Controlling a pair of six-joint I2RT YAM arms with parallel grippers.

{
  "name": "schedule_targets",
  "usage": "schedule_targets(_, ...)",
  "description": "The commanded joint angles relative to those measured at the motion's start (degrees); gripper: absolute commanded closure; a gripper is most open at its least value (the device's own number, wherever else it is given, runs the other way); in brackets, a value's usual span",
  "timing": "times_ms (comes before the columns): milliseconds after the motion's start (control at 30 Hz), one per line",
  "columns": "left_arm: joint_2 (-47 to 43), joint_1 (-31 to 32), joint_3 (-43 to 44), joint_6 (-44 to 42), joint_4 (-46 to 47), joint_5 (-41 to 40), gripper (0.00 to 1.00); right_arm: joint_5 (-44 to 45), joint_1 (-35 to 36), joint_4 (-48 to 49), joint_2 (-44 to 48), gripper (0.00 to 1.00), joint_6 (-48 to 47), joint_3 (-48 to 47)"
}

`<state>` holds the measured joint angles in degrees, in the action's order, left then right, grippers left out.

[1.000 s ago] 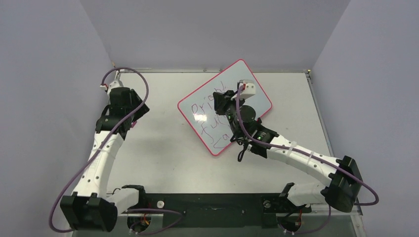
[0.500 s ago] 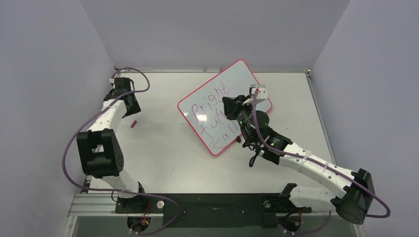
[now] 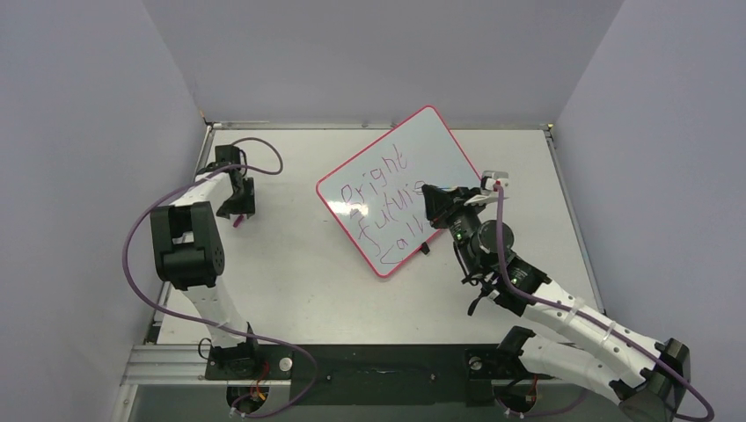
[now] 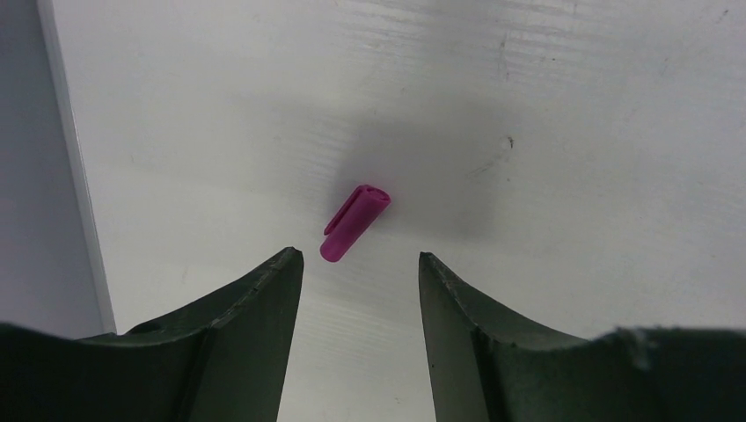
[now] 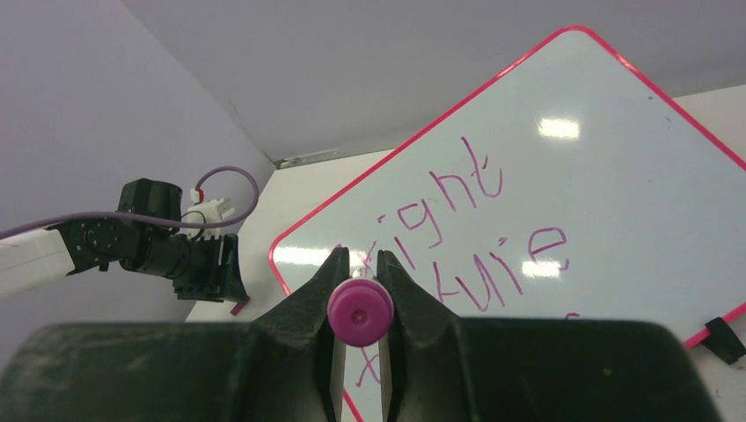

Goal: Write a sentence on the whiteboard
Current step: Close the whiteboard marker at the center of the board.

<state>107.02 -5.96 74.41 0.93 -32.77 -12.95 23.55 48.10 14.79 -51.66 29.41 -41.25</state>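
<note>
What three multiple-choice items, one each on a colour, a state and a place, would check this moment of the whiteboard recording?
1. What colour is the frame of the whiteboard?
A. Pink-red
B. Blue
C. Black

2. What state are the right fingers in?
A. Open and empty
B. Shut on nothing
C. Shut on the marker

3. Where does the magenta cap lie?
A. On the whiteboard
B. On the table, just ahead of the left fingers
C. Between the right fingers

Answers:
1 A: the top view shows a thin pink-red rim around the white board.
2 C: the right wrist view shows the marker's magenta end clamped between them.
3 B: the left wrist view shows the cap on bare table, untouched, with the open fingers on either side of it.
</note>
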Motion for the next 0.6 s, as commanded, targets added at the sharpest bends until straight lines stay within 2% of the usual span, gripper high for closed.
schedule_targets(0, 2.9, -1.0, 3.6, -3.7, 0.8, 0.8, 0.52, 0.0, -2.0, 1.0, 5.0, 1.00, 0.6, 2.4)
schedule_targets(300, 8.1, -2.5, 5.4, -3.2, 0.6, 3.3, 0.57, -2.2, -5.7, 0.2, 8.8, 1.00, 1.2, 5.4)
schedule_targets(367, 9.2, -3.3, 6.3, -2.6, 0.1, 4.9, 0.61, -3.0, -6.1, 0.4, 8.6, 1.00, 1.4, 5.8)
schedule_targets(467, 11.5, -3.5, 8.7, -2.1, -2.7, 5.4, 0.77, -3.5, -6.7, 0.5, 8.4, 1.00, 1.7, 6.1)
schedule_targets(567, 12.1, -3.7, 8.6, 0.3, -4.3, 5.2, 0.86, -3.9, -7.4, 0.5, 8.6, 1.00, 1.8, 6.3)
